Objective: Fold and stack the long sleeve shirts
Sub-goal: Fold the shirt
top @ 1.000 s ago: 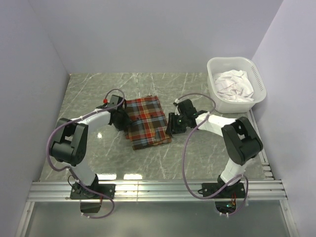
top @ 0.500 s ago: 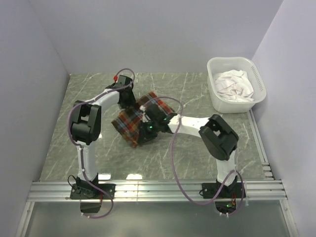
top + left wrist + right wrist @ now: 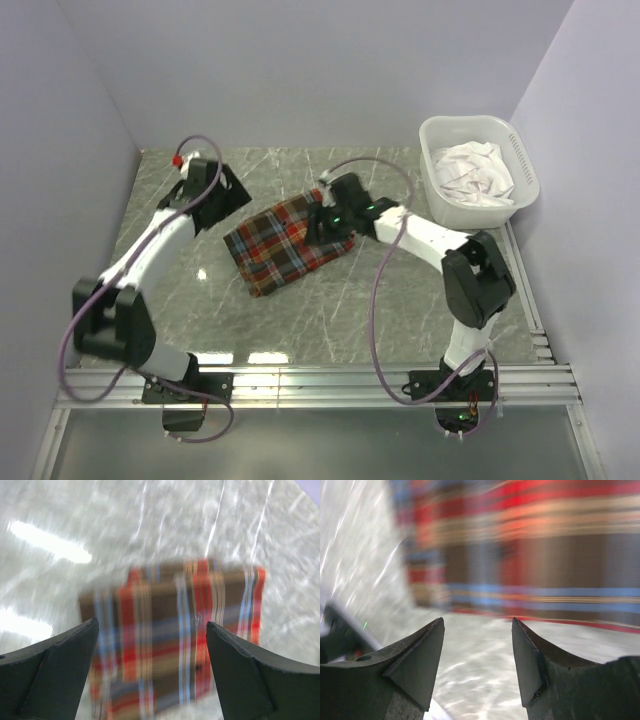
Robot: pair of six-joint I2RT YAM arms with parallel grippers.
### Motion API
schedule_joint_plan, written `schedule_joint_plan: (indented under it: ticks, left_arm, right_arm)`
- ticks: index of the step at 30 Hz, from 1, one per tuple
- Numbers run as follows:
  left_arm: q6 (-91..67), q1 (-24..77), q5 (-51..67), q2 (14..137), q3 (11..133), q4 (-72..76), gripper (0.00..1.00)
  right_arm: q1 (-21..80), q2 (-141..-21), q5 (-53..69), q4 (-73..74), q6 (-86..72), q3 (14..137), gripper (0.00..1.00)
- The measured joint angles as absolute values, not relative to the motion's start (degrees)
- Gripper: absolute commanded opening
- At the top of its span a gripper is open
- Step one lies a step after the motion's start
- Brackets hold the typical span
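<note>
One shirt (image 3: 280, 245) beside right tool (image 3: 322, 218).

White arms (image 3: 150, 245), black joints (image 3: 478, 285), purple cables (image 3: 372, 310)

Text check: nothing legible.
Both my wrist views are motion-blurred. From the top camera, the plaid shirt (image 3: 290, 243) and the white basket (image 3: 478, 214) carry no print, label or number I can read.

Plaid shirt (image 3: 285, 245) rotated and released; left jaws swung away, wide; right jaws backed off.
</note>
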State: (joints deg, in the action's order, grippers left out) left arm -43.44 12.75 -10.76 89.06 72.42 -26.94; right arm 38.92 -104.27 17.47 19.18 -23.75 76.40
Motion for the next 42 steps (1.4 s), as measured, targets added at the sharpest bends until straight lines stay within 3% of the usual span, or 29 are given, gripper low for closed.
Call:
schedule_joint_plan:
  ticks: [6, 11, 15, 18, 19, 21, 22, 25, 27, 30, 32, 33, 34, 35, 36, 37, 39, 42]
  left_arm:
    - [-49.4, 14.7, -6.5, 76.2, 53.4, -26.4, 0.89]
    - [-53.2, 17.7, -2.3, 76.2, 42.5, -25.9, 0.84]
    - [-54.8, 19.2, -0.2, 77.6, 40.6, -23.6, 0.80]
    - [-55.3, 19.2, 0.7, 80.1, 40.6, -20.7, 0.67]
    - [-55.3, 19.2, 0.8, 81.1, 40.6, -20.1, 0.55]
    - [-55.2, 19.1, 0.8, 82.9, 40.8, -19.6, 0.40]
    - [-54.9, 18.9, 0.9, 83.6, 41.3, -19.5, 0.29]
    - [-53.2, 17.6, 0.4, 86.6, 43.8, -20.4, 0.24]
    - [-51.7, 15.8, -0.6, 88.5, 46.2, -21.8, 0.25]
    - [-49.2, 11.9, -3.3, 91.6, 50.6, -24.0, 0.36]
    - [-47.9, 10.0, -5.4, 93.4, 53.7, -25.7, 0.53]
    - [-47.1, 9.2, -6.6, 94.3, 55.4, -26.5, 0.61]
    - [-46.4, 8.7, -7.8, 95.0, 57.2, -27.6, 0.78]
    - [-45.7, 8.5, -8.6, 95.3, 58.6, -28.3, 0.84]
    - [-45.1, 8.4, -9.2, 95.4, 59.9, -28.8, 0.90]
    - [-44.6, 8.5, -9.9, 95.4, 61.1, -29.1, 0.95]
    - [-43.2, 9.1, -11.0, 94.3, 62.4, -29.3, 0.97]
    - [-40.9, 11.8, -13.2, 90.7, 62.5, -29.8, 0.97]
  right_arm:
    - [24.9, -104.5, 13.5, 19.8, -20.1, 76.4, 0.72]
    - [22.1, -110.8, 12.7, 21.0, -17.8, 79.6, 0.71]
    - [22.1, -115.7, 13.2, 20.8, -16.3, 81.6, 0.65]
    - [22.2, -117.6, 14.3, 20.4, -15.5, 82.0, 0.53]
    - [22.1, -117.6, 14.6, 19.9, -15.3, 82.0, 0.49]
    - [22.3, -117.6, 15.2, 19.6, -15.2, 81.8, 0.41]
    - [22.4, -117.6, 15.7, 19.0, -15.1, 81.1, 0.32]
    - [23.3, -116.0, 17.4, 16.1, -15.8, 76.6, 0.18]
    - [24.1, -113.8, 18.3, 14.8, -17.1, 72.9, 0.10]
    - [26.4, -110.1, 20.6, 11.6, -21.7, 66.4, 0.09]
    - [28.3, -108.5, 22.3, 9.1, -25.3, 62.9, 0.11]
    - [29.3, -107.7, 23.2, 7.7, -27.5, 61.1, 0.18]
    - [30.1, -107.3, 23.9, 6.6, -29.4, 60.0, 0.25]
    - [30.6, -107.0, 24.5, 5.8, -30.7, 59.3, 0.33]
    - [31.1, -106.6, 25.1, 5.1, -32.0, 58.5, 0.48]
    - [31.3, -106.1, 25.5, 4.9, -33.1, 58.1, 0.54]
    - [31.1, -104.3, 25.3, 4.7, -33.9, 57.7, 0.67]
    - [30.0, -100.6, 24.4, 5.2, -34.5, 57.4, 0.79]
